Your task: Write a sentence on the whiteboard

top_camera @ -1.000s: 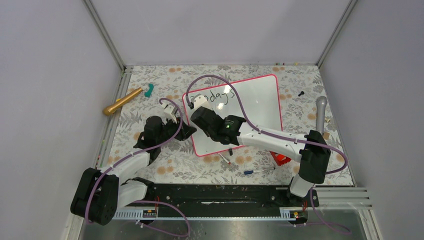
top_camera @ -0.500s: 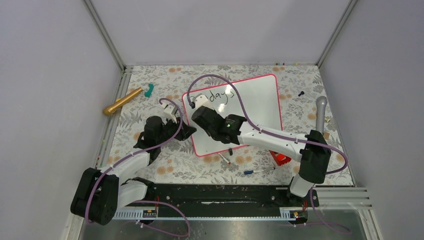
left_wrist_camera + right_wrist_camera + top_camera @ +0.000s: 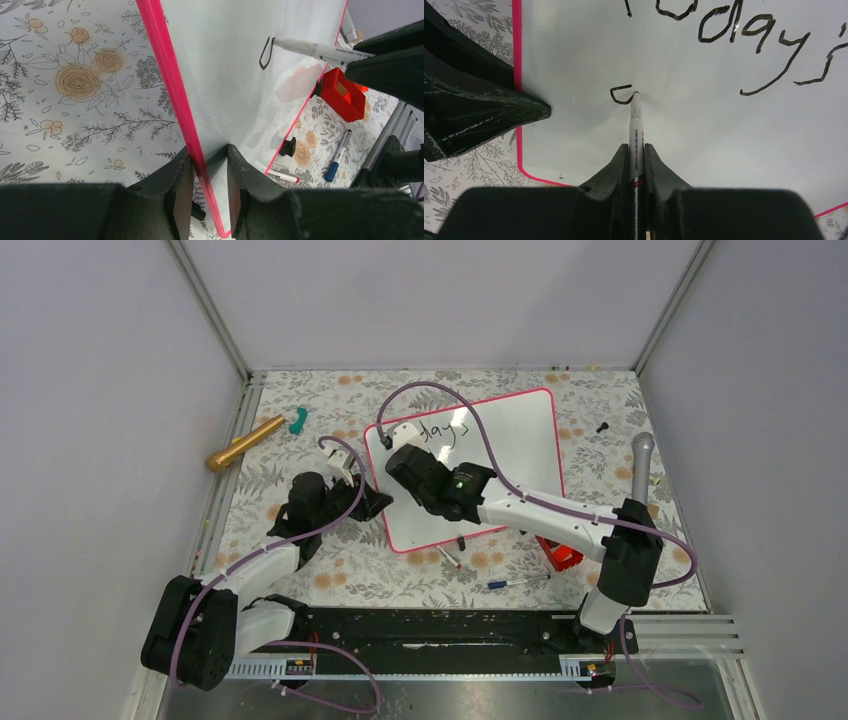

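Dropped nearer off "Today's" and hooked a first stroke of line two of the sentence (image 3: 445, 432), with right hand (image 3: 636, 155) clamped on marker (image 3: 636, 122) and left hand (image 3: 207, 167) pinching left edge of whiteboard (image 3: 520, 445) lying mid-counter (image 3: 330, 580); most of line two unwritten.

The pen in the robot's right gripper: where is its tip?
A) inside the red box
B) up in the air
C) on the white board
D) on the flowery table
C: in the right wrist view the marker tip touches the whiteboard at a small curved stroke.
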You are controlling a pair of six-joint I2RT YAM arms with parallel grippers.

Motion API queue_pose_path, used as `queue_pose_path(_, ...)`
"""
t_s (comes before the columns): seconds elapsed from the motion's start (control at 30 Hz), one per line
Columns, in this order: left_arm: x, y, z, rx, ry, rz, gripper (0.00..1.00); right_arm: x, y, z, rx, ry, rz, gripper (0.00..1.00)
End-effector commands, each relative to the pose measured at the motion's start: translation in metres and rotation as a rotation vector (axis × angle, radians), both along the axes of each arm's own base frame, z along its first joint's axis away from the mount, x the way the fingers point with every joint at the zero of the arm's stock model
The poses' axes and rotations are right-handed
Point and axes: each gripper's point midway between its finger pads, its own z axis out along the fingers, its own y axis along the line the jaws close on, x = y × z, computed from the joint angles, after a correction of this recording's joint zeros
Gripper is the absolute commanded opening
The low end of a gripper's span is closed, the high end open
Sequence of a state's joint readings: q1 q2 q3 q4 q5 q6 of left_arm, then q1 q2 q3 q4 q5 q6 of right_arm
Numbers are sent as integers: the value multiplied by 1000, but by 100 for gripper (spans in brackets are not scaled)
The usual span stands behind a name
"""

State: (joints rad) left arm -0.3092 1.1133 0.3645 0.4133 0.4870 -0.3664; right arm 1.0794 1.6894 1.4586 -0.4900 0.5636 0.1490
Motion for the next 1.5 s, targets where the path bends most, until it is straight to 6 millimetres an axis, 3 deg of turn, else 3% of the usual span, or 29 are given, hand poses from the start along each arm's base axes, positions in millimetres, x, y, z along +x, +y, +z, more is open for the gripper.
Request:
queue_pose_path(0.0,13,6,10,42,-79,36,14,16,-3,22,23,-47,-33,0)
queue_pose_path(0.7,14,7,10,41,-80,37,14,5,-4,10,38,14,-2,0)
queue_pose_path(1.03,13,6,10,41,-80,35,14,-2,-13,0,23,38,-5,0)
queue_pose_path(1.47,13,6,10,41,-80,35,14,-3,-24,3,2,25,-27,0)
